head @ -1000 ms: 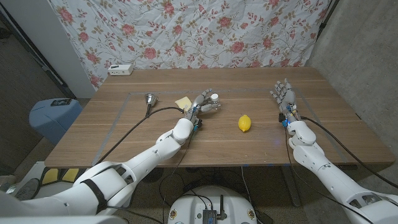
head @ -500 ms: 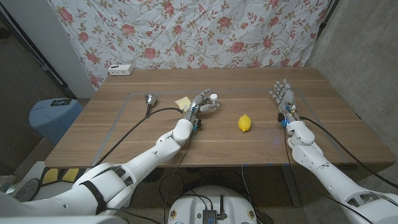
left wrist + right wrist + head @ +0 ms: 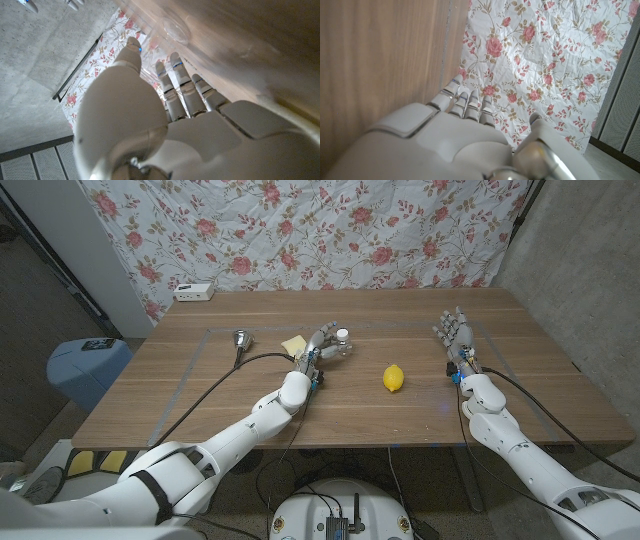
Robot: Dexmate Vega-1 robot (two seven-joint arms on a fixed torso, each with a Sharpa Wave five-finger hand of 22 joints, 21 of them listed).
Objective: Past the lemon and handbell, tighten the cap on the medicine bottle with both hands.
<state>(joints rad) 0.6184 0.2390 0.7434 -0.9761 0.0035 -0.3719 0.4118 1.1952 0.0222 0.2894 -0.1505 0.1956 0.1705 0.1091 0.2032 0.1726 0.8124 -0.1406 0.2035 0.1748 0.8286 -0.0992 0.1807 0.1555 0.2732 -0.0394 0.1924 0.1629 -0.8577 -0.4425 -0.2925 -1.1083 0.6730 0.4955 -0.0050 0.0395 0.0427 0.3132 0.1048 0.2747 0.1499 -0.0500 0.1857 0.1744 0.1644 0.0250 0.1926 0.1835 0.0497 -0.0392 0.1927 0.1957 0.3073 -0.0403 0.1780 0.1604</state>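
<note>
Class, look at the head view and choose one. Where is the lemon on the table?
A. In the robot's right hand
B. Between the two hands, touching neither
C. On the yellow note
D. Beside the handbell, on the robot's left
B. The lemon lies on bare wood between the left hand, which is at the medicine bottle, and the right hand, with a clear gap to each.

Both arms are clad in smooth white rounded shells. A black band encircles the left upper arm. Black cables run along each forearm to the wrist. Each robot hand, left [image 3: 325,345] and right [image 3: 455,332], has grey segmented fingers; small blue markings show at the wrists.
</note>
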